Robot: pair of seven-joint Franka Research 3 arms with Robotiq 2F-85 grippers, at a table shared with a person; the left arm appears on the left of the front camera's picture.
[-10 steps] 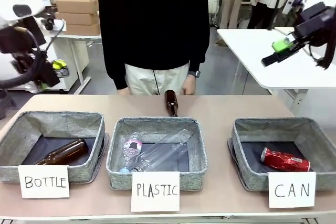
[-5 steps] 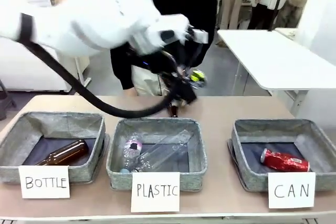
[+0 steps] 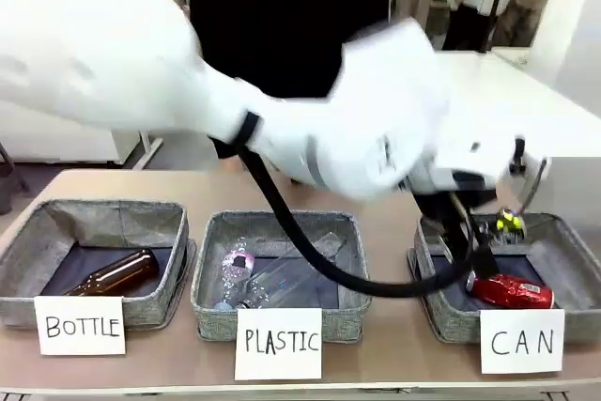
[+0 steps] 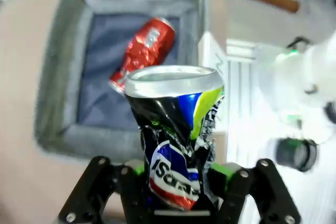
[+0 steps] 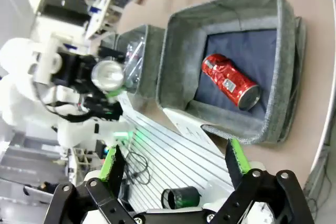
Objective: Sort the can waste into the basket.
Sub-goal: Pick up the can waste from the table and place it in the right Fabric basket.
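Crushed dark can (image 4: 176,140) with multicoloured print and a silver top, left wrist view: pinched upright between the green pads (image 4: 223,170) of the left gripper (image 4: 176,182), held above the near wall of the grey basket (image 4: 58,77). A red can (image 4: 143,52) lies on its side on the basket's dark lining.

Front view: the left arm (image 3: 282,110), heavily blurred, reaches across the table to the basket (image 3: 573,237) labelled "CAN" (image 3: 522,340). Its gripper (image 3: 484,251) hangs over the basket's left part; the held can shows as a yellow-green and silvery patch. The red can (image 3: 512,290) rests inside. A brown bottle (image 3: 113,274) lies in the "BOTTLE" bin (image 3: 94,218), clear plastic bottles (image 3: 277,274) in the "PLASTIC" bin (image 3: 282,227).

Right wrist view: the right gripper (image 5: 173,166) stands spread wide, its fingers (image 5: 236,156) holding nothing, well above the table. Below it the red can (image 5: 231,81) lies in the basket (image 5: 231,11); beside the basket, the left gripper (image 5: 102,95) shows the dark can's silver end (image 5: 107,74).
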